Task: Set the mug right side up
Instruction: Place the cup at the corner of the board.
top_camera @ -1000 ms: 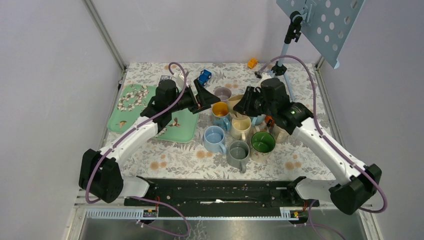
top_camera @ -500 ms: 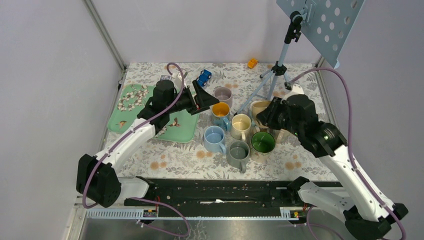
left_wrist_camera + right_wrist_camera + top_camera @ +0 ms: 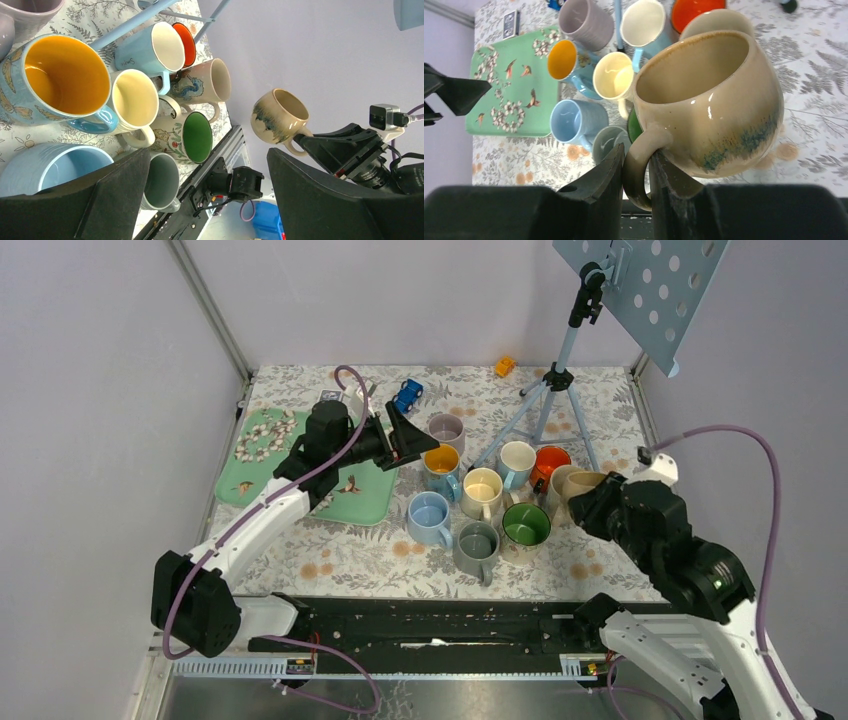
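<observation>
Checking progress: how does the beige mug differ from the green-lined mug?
The beige mug hangs in the air, its handle pinched in the right hand; the green-lined mug stands on the table. The beige mug is rounded with a blue smear; the green-lined mug has a floral outside. Both open roughly upward.

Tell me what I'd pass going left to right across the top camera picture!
Green flowery tray → blue toy car → purple mug → small orange toy → orange-red mug → beige mug held in the air.
</observation>
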Action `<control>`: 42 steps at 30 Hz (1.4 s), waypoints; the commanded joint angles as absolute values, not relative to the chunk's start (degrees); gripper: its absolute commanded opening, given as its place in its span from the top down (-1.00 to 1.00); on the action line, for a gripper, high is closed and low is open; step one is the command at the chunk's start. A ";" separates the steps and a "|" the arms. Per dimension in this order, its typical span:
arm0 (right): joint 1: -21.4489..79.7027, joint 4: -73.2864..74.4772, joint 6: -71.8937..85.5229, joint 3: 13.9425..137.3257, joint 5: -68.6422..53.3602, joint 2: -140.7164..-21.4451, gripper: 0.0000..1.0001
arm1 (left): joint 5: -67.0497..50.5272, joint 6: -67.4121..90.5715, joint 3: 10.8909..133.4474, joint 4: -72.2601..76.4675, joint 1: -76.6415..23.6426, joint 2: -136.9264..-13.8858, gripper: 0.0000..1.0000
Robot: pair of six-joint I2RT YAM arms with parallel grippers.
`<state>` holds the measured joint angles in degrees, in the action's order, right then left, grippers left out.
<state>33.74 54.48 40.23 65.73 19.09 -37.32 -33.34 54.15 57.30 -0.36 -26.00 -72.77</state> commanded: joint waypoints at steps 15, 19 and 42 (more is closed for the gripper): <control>34.06 54.77 48.42 54.62 37.45 -33.40 1.00 | -34.77 51.85 60.96 0.10 -26.81 -72.85 -0.82; 34.02 53.39 49.69 50.44 40.72 -32.69 1.00 | -34.63 51.18 61.56 -1.72 -26.81 -72.93 -0.82; 22.65 23.97 50.15 25.14 49.22 -31.47 1.00 | -37.08 50.37 61.96 -3.65 -26.89 -73.05 -0.82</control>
